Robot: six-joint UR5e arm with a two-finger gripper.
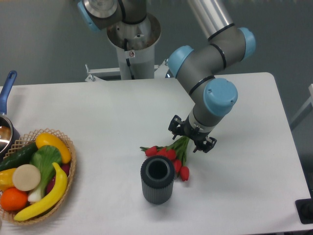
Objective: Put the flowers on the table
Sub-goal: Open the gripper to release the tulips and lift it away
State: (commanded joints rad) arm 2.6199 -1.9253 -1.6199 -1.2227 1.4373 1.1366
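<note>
The flowers (172, 155) lie low over the white worktop (112, 112), red buds fanned out to the left and down, green stems running up and right toward the end effector (191, 137). The buds sit right beside the dark grey ribbed vase (157, 179), a few of them pressed against or tucked just behind its upper right rim; from this angle I cannot tell whether they actually touch it. The vase stands upright, mouth open to the camera, and the bunch is outside it, not in it.

The end effector points down at the stem end, its two dark fingers spread apart on either side of the stems, with a gap showing between them. It looks opened, with the stems passing between the fingers rather than pinched; whether a finger touches a stem I cannot tell. The arm's blue-capped wrist (219, 97) hangs just above.

Far left, a wicker basket (67, 185) holds a banana (46, 198), an orange (13, 199), a yellow pepper (54, 143) and green vegetables. A pot with a blue handle (6, 90) pokes in at the left edge.
</note>
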